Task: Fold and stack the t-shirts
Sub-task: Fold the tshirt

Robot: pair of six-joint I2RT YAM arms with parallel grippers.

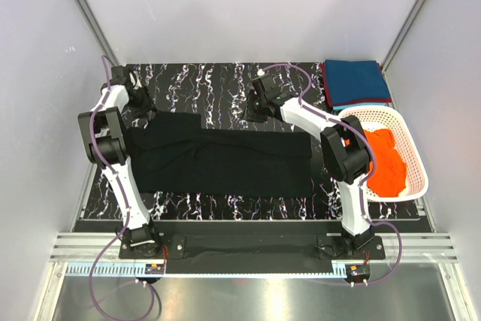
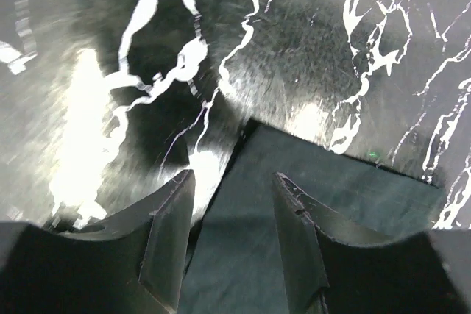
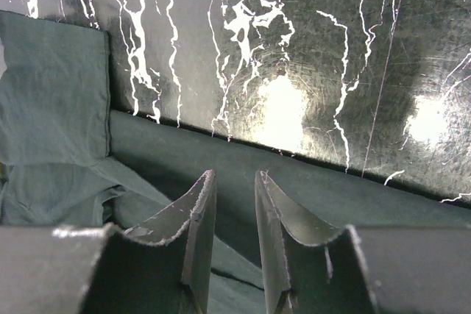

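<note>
Black shirt (image 1: 225,159) spread flat across desk (image 1: 203,80) centre. Left pincer (image 2: 232,182) at 10 o'clock, parted over shirt corner, gripping nothing. Right pincer (image 3: 234,176) at 12 o'clock, narrowly parted over far hem. Orange shirt (image 1: 387,159) in basket (image 1: 417,163), 3 o'clock.

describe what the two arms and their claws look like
The left arm and right arm have white links, black joints and thin purple cables looping alongside. The left claw and right claw each have two dark wedge-shaped fingers.
</note>
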